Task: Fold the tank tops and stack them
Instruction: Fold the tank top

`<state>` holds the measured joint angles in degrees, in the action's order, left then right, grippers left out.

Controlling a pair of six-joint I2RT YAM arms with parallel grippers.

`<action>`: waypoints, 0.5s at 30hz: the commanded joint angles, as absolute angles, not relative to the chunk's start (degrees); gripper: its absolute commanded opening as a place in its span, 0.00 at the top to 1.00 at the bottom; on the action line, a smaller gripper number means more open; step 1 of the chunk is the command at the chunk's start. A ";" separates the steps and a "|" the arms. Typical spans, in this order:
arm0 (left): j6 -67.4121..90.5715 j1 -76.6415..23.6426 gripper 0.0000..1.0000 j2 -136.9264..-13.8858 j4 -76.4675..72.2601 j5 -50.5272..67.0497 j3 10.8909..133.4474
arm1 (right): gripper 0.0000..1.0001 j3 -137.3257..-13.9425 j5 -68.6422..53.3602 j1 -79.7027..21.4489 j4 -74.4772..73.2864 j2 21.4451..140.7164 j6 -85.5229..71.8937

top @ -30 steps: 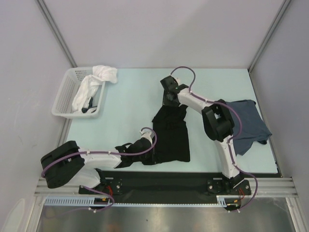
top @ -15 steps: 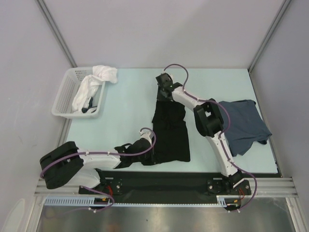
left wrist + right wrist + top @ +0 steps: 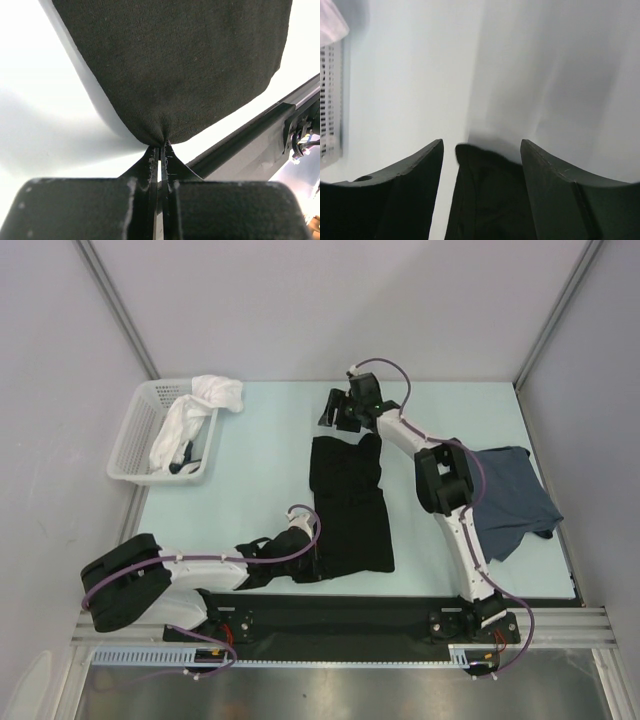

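Our right tool point(image 3: 481, 144) has just opened, releasing the black tank top point(image 3: 350, 510), now stretched flat on the table point(image 3: 250, 470). Our left tool point(image 3: 160, 148) pinches its near hem. We judge it ready to fold.

free: table point(image 3: 260, 450) between basket point(image 3: 127, 436) and black tank top point(image 3: 350, 510) | right: slate-blue tank top point(image 3: 512, 495) blocks | far strip: seemingly open

Place: robot lab cell
Walls: plain grey panels point(image 3: 330, 310), aluminium posts point(image 3: 115, 305)
Bench: pale table point(image 3: 270, 440), two arms point(image 3: 200, 567) bolted to rail point(image 3: 345, 635)
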<state>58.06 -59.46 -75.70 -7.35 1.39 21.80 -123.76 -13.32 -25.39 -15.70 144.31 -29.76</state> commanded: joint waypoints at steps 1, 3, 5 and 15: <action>56.78 -59.94 1.00 -78.84 3.87 -0.44 18.10 | 0.31 -120.78 -17.40 -26.02 -13.71 133.44 -24.53; 56.69 -59.94 1.00 -79.01 3.78 -0.70 18.28 | 0.29 -113.69 -17.93 -25.40 -12.93 129.48 -22.59; 56.51 -59.94 1.00 -79.28 3.96 -0.79 18.28 | 0.30 -108.40 -17.50 -24.88 -12.31 122.54 -21.89; 56.34 -59.94 1.00 -76.82 5.27 -1.41 17.75 | 0.52 -61.66 -7.04 -25.22 -19.16 85.82 -28.56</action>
<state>58.08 -59.48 -75.44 -7.66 1.41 21.50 -73.19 -10.92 -23.75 -15.73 94.15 -25.80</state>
